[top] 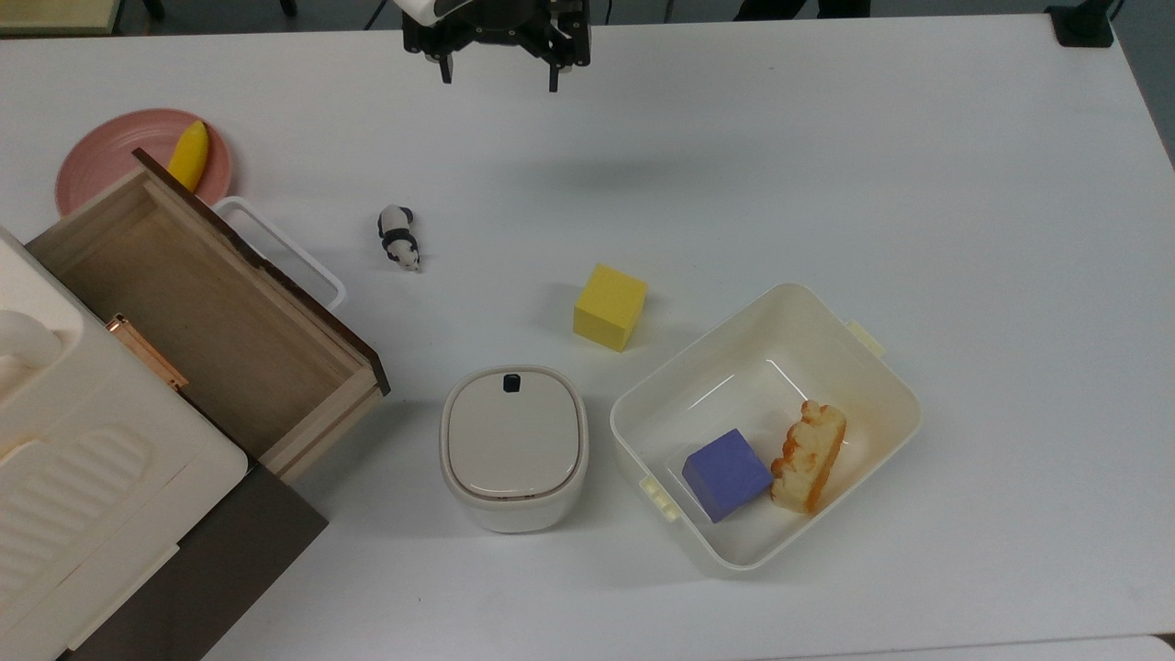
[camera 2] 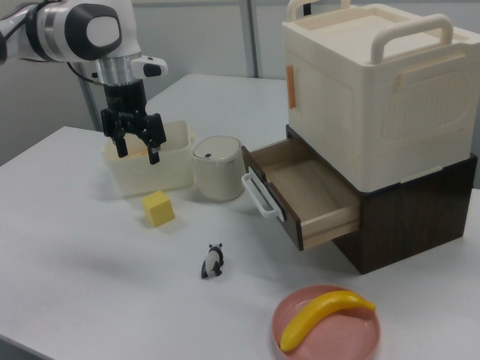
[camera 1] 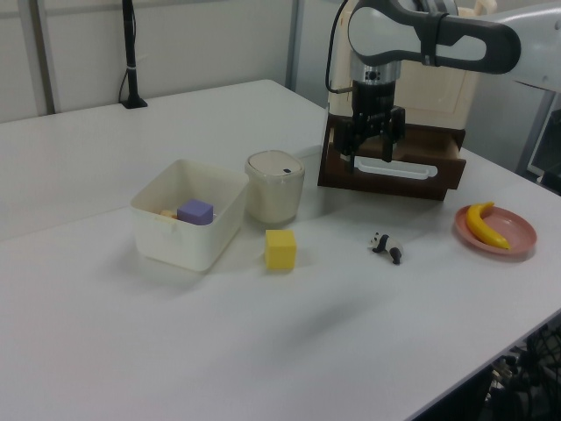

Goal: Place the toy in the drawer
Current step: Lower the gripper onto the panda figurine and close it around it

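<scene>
Top view: gripper [top: 500,75] at the top edge, fingers spread wide, nothing between them, raised off the white table [top: 826,184]. Toy [top: 399,237] lies on the table below and to the top view's left of the gripper, well apart from it. Drawer [top: 220,303] is pulled open, farther toward the top view's lower left, its inside bare, white loop handle [top: 292,252] facing the toy. Yellow cube [top: 609,307] below the gripper, to the top view's right of the toy.

Left view: gripper [camera 1: 372,161] hangs open and empty in front of the drawer [camera 1: 390,167]. Toy [camera 1: 385,246] sits on the table nearer the camera than the gripper, slightly to the left view's right. Yellow cube [camera 1: 280,249] to the left view's lower left of the gripper.

Right view: gripper [camera 2: 135,148] open, empty, in front of the cream tub [camera 2: 146,165]. Toy [camera 2: 213,262] lower and to the right view's right of it, well apart. Open drawer [camera 2: 300,195] farther to the right view's right.
</scene>
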`<state>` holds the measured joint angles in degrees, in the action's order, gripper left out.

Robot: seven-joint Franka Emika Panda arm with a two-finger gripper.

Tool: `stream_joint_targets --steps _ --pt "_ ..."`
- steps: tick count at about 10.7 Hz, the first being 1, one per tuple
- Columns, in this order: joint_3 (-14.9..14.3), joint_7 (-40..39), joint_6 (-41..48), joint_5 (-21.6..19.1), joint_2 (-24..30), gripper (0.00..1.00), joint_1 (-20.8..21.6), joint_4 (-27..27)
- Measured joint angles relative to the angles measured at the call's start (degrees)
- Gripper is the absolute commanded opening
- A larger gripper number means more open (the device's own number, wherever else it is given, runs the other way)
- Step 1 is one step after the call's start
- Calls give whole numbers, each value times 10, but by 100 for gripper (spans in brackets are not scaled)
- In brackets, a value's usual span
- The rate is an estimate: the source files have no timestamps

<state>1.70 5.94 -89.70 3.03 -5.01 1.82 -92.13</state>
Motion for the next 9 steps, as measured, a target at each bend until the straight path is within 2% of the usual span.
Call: stream_joint_targets --steps 7,9 --pt "-2 -50 -34 0 -8 100 -3 0" --pt "-18 -80 -40 0 -14 100 -8 -2"
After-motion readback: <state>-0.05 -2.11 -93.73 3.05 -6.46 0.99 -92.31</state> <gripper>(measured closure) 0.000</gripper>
